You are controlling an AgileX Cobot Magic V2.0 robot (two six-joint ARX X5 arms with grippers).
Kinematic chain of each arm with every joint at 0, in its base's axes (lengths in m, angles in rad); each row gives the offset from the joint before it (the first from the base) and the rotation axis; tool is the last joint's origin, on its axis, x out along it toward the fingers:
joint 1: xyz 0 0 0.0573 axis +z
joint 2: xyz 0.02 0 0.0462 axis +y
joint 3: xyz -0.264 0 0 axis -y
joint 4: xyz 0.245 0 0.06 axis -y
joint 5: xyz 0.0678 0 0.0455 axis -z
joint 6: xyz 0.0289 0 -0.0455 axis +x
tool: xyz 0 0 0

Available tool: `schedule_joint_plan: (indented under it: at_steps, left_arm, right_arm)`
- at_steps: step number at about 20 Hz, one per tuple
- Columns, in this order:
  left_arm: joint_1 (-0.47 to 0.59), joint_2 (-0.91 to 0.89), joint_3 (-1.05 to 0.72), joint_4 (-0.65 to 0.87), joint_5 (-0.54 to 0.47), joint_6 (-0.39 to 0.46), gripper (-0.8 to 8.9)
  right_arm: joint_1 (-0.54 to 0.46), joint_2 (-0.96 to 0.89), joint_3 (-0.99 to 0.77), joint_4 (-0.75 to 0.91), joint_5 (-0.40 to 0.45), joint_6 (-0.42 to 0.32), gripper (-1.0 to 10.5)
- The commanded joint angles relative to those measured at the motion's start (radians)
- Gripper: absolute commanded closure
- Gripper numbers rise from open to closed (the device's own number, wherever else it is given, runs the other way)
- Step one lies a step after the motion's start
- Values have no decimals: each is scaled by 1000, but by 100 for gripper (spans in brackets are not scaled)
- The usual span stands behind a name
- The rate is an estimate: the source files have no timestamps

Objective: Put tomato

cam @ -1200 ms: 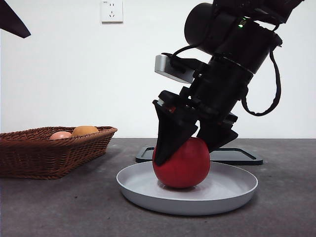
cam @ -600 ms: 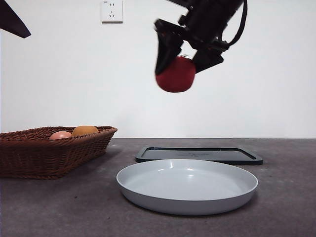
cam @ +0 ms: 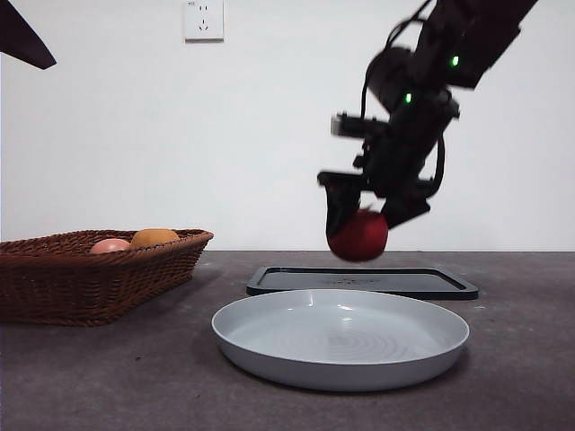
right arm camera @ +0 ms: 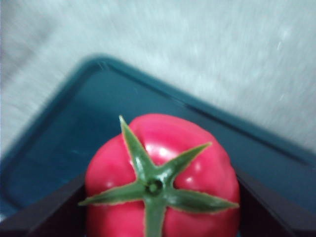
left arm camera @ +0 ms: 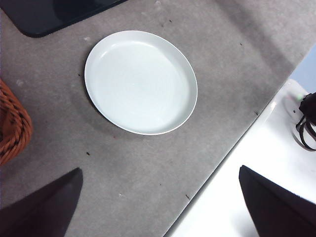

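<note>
Right hand (cam: 364,218): hangs above the dark tray (cam: 422,281), pinching the tomato (cam: 358,236).
Left hand (left arm camera: 158,207): spread, high over the counter (left arm camera: 232,59).

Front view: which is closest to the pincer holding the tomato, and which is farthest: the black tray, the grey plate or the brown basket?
1. Flat black tray: right below the right pincer and its glossy red tomato.
2. Round grey plate: lower, nearer the camera.
3. Brown woven wicker basket: far off at the left edge.
</note>
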Motion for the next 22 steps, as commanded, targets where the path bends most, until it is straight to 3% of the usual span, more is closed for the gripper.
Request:
schedule_joint_plan:
  at_steps: [1,6,13,22]
  left_arm:
    - [-6,6,21,10,5,12,319]
    - [-6,6,21,8,5,12,319]
    - [-6,6,21,3,5,12,319]
    - [-6,6,21,4,5,12,319]
  right_arm:
    - [2,54,25,31,-4,4,689]
    - [3,89,25,31,-19,4,677]
    - [5,78,29,15,-48,11,448]
    - [5,-83,37,-113,-46,11,409]
